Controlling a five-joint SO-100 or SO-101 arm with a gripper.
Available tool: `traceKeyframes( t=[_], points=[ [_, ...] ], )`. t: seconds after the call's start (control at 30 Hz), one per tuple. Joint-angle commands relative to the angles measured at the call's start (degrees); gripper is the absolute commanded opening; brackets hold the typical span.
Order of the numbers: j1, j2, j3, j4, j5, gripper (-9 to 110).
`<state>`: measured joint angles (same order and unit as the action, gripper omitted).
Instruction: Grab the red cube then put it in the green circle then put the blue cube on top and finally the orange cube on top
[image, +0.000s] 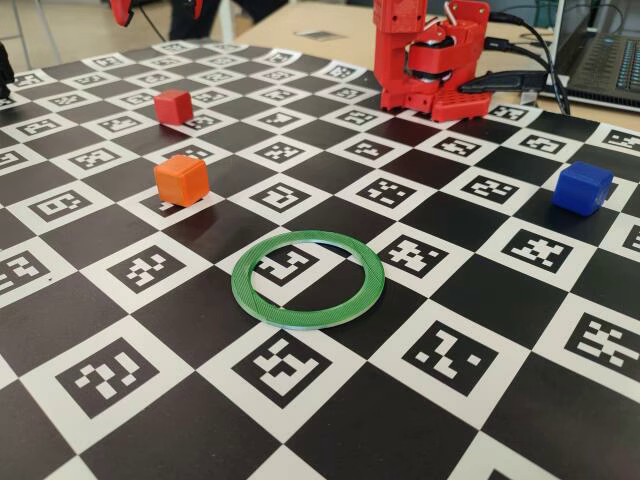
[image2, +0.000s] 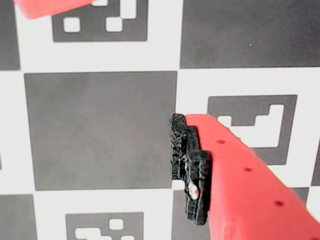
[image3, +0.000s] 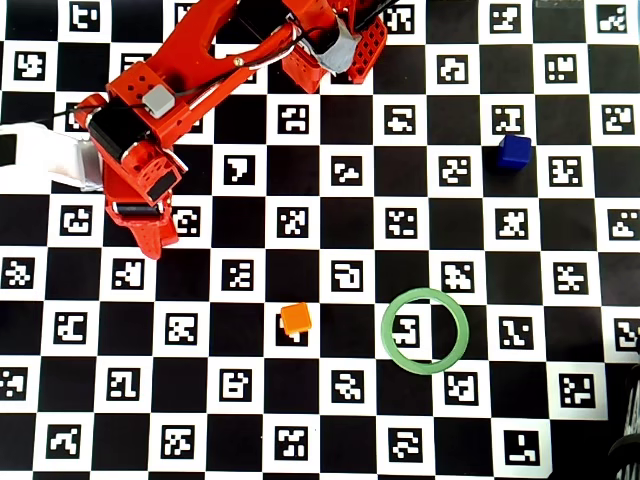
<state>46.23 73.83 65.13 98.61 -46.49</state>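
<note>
Fixed view, cubes: the red cube (image: 173, 106) sits far left on the desk (image: 330, 430), the orange cube (image: 181, 180) nearer, the blue cube (image: 582, 187) well apart at the right
Fixed view, green circle (image: 243, 295): flat on the desk, nothing inside but checker pattern
Wrist view, gripper (image2: 105, 65): jaws apart, only desk between them, red cube partly in sight at the top left edge
Overhead view, gripper (image3: 150, 235): out at the left, well apart from the green circle (image3: 388, 335)
Overhead view, red cube: not visible, probably hidden under the arm
Overhead view, green circle contents: none; orange cube (image3: 295, 318) beside it, blue cube (image3: 515, 150) far off
Step in hand: reaching for the red cube
Advice: centre the open jaws over the cube, square to its faces, descend fully before closing
</note>
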Motion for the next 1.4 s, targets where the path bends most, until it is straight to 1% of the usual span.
traceKeyframes(
  t=[0.0, 0.4, 0.63, 1.37],
  points=[
    [-0.62, 2.99, 0.00, -0.79, -0.09, 43],
    [-1.67, 4.75, 7.21, -6.42, 0.00, 44],
    [-0.70, 3.08, 12.22, -12.30, -1.14, 44],
    [1.05, -2.55, 19.95, -27.16, -3.60, 45]
  ],
)
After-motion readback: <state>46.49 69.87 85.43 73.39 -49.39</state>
